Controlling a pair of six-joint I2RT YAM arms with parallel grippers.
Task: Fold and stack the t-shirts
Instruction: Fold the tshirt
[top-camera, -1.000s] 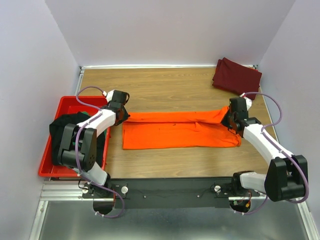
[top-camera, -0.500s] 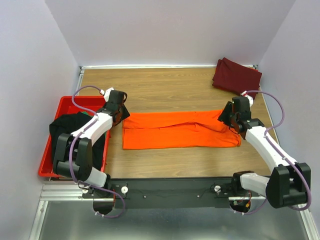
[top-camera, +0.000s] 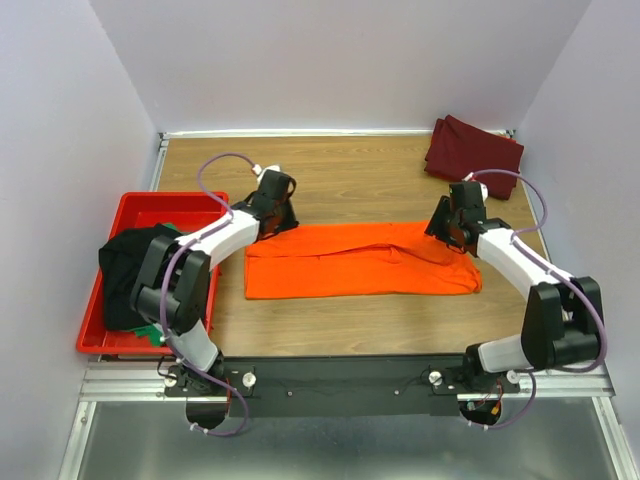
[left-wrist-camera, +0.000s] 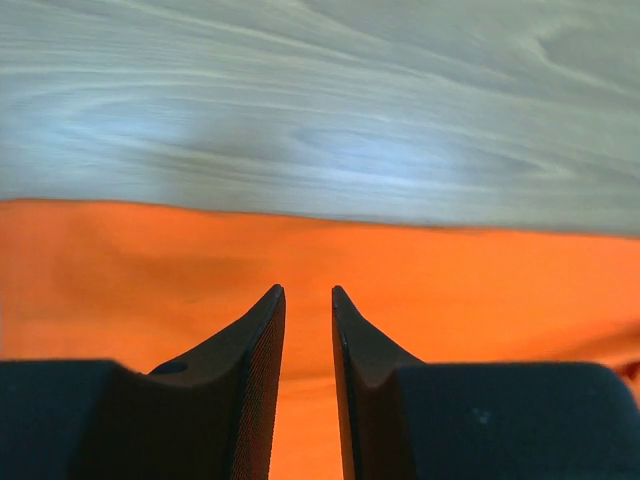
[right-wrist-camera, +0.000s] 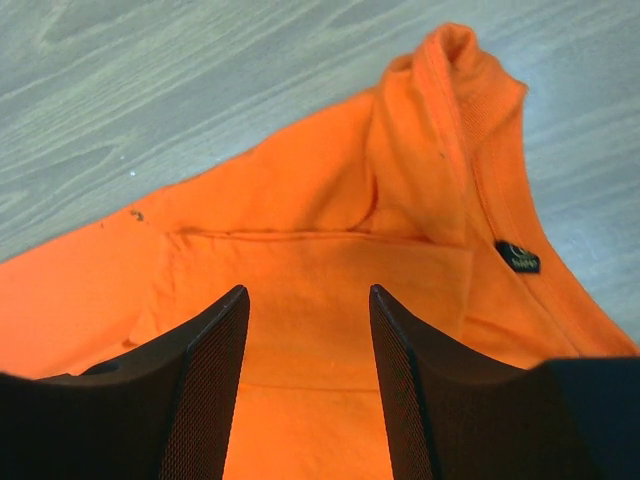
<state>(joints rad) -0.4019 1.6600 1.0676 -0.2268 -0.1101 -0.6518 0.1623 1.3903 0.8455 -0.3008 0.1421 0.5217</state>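
The bright orange t-shirt lies as a long folded strip across the middle of the table. My left gripper hovers at the strip's far left edge, its jaws narrowly open with only orange cloth below them and nothing between them. At the far right end my right gripper stands open above the collar fold, near a small black label, and its jaws are empty. A dark maroon t-shirt sits folded at the back right corner. A black t-shirt fills the red bin.
The red bin stands at the left table edge, with a scrap of green cloth under the black one. Bare wood lies behind the orange strip. Walls close in on the left, back and right.
Both grippers have opened and let go of the orange shirt's ends, and its folded-over edge now lies flat. My left gripper moved right along the far edge; my right shifted slightly left.
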